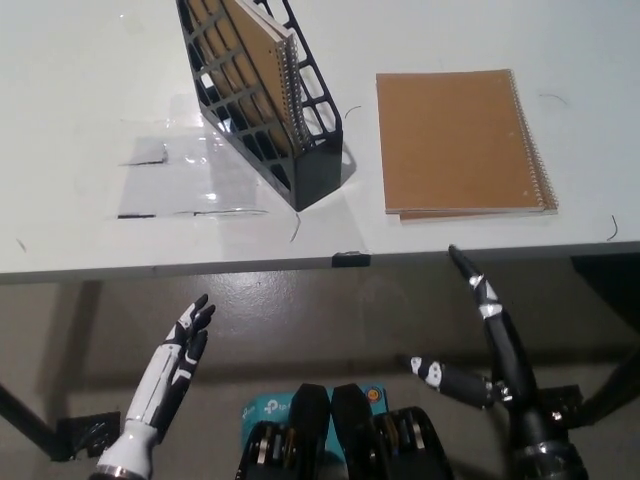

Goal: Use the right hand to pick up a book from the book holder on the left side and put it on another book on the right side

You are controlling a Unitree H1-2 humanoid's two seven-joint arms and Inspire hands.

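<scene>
Head view has my black right hand (490, 345) open and empty below the table edge, while the spiral book (268, 62) stands in the black holder (300, 150) up-left of it, nearer my resting open white left hand (175, 370).

A black book holder (285, 120) with lattice sides stands in the upper middle of the frame, placed diagonally on the white bench (80, 120). Inside it a spiral notebook (262, 55) with brown cover stands upright and leans a little, its wire spine toward the right. In the upper right of the frame another brown spiral book (460, 140) lies flat, closed, its spiral along the right edge, well apart from the holder.
</scene>
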